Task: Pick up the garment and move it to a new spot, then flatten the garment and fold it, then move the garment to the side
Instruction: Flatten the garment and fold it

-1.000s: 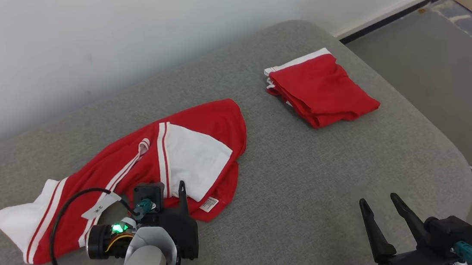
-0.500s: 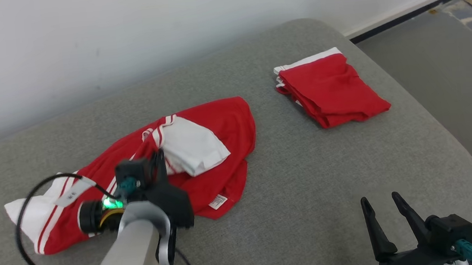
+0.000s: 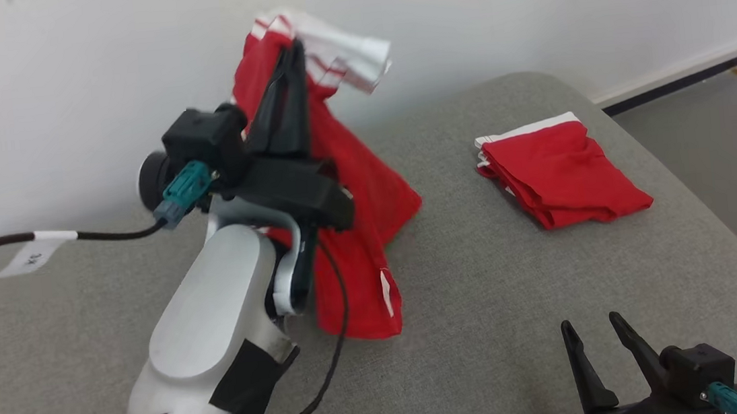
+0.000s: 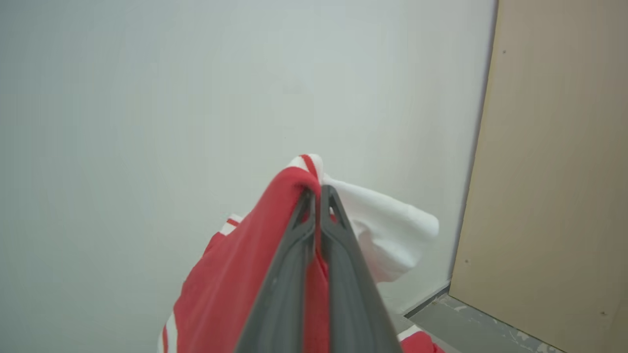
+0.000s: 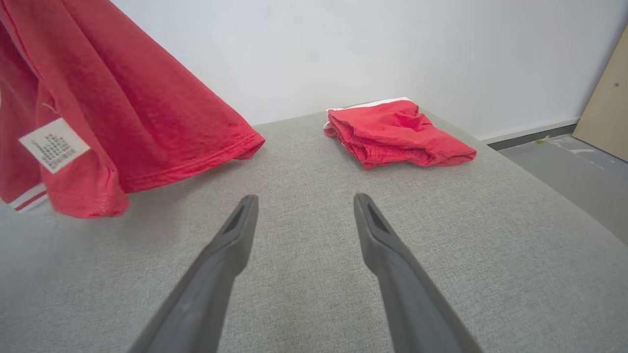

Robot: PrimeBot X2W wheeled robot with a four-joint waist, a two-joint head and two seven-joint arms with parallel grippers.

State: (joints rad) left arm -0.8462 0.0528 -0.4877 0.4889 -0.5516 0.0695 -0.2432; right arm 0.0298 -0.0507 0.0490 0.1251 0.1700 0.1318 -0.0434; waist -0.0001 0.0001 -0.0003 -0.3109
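Red garment (image 3: 374,199) hangs pinched in left fingers (image 3: 287,100); right fingers (image 3: 583,365) spread wide, empty.

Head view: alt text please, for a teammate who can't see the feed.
The left arm holds a red and white shirt up by its top, jaws shut, so it hangs toward a grey cushion. A folded red garment lies on the cushion farther right, and the right arm has its jaws open at lower right.
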